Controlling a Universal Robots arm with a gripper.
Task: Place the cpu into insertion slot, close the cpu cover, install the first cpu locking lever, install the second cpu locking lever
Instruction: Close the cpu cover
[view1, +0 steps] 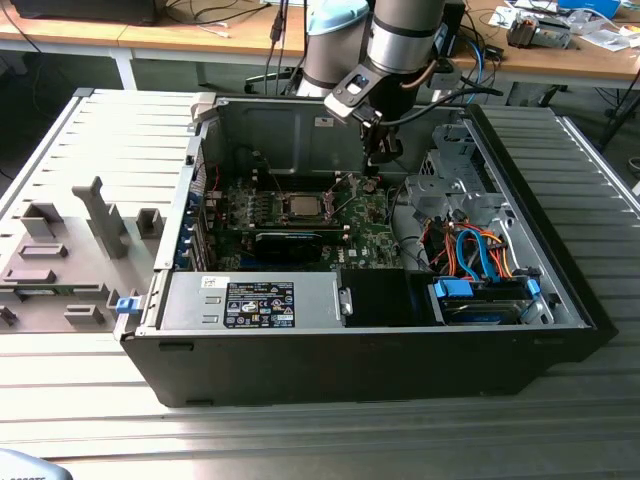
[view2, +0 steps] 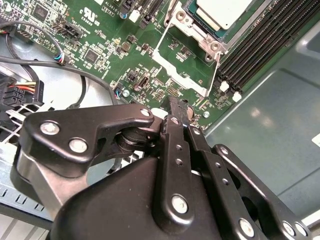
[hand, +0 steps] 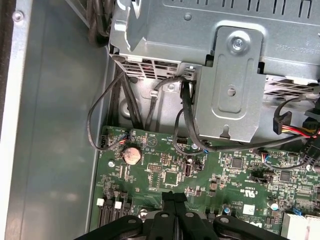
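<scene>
The cpu (view1: 301, 206) lies silvery face up in the insertion slot (view1: 284, 211) on the green motherboard (view1: 365, 235) inside the open computer case. In the second wrist view the cpu (view2: 225, 11) has a silvery metal frame (view2: 200, 31) round it; I cannot tell whether this is the cpu cover or the slot's rim. Two thin wire levers (view2: 162, 40) (view2: 216, 75) run out from the socket's corners. My gripper (view1: 372, 183) hangs low over the board, to the exterior view's right of the socket. Its black fingers (view2: 172, 112) are shut with nothing between them, also in the first wrist view (hand: 174, 196).
A metal drive cage (hand: 230, 85) with black cables (hand: 182, 120) stands beyond the board's edge. A coin battery (hand: 131, 155) and memory slots (view2: 265, 45) sit on the board. Orange and blue cables (view1: 480, 250) and the power supply (view1: 260, 300) fill the case front. A grey fixture (view1: 60, 250) lies outside.
</scene>
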